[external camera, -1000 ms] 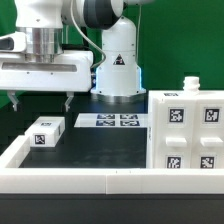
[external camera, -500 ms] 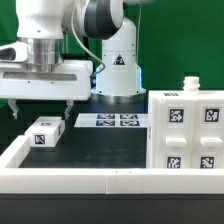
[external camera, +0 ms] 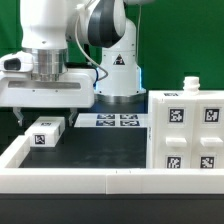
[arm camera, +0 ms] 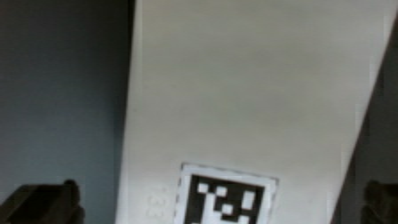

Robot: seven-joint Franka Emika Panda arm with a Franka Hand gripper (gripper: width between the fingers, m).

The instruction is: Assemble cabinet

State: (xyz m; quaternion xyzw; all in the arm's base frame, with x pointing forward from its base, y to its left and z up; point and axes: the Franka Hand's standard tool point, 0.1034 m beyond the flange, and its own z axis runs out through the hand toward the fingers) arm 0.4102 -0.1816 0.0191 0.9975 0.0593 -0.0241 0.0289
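Observation:
The cabinet body (external camera: 185,130) is a big white box with square tags, standing at the exterior view's right with a small knob on top. A small white tagged block (external camera: 45,133) lies on the black table at the exterior view's left. My gripper (external camera: 47,117) hangs open just above this block, one finger on each side, touching nothing. In the wrist view the block (arm camera: 231,110) fills the middle, its tag near my gripper (arm camera: 210,205), with a dark fingertip (arm camera: 39,203) beside it.
The marker board (external camera: 110,121) lies flat at the back middle, in front of the arm's white base (external camera: 118,75). A long low white border rail (external camera: 80,180) runs along the front and up the exterior view's left side.
My gripper has come almost straight down over the small block. The jaws stayed open. The block and cabinet have not moved.

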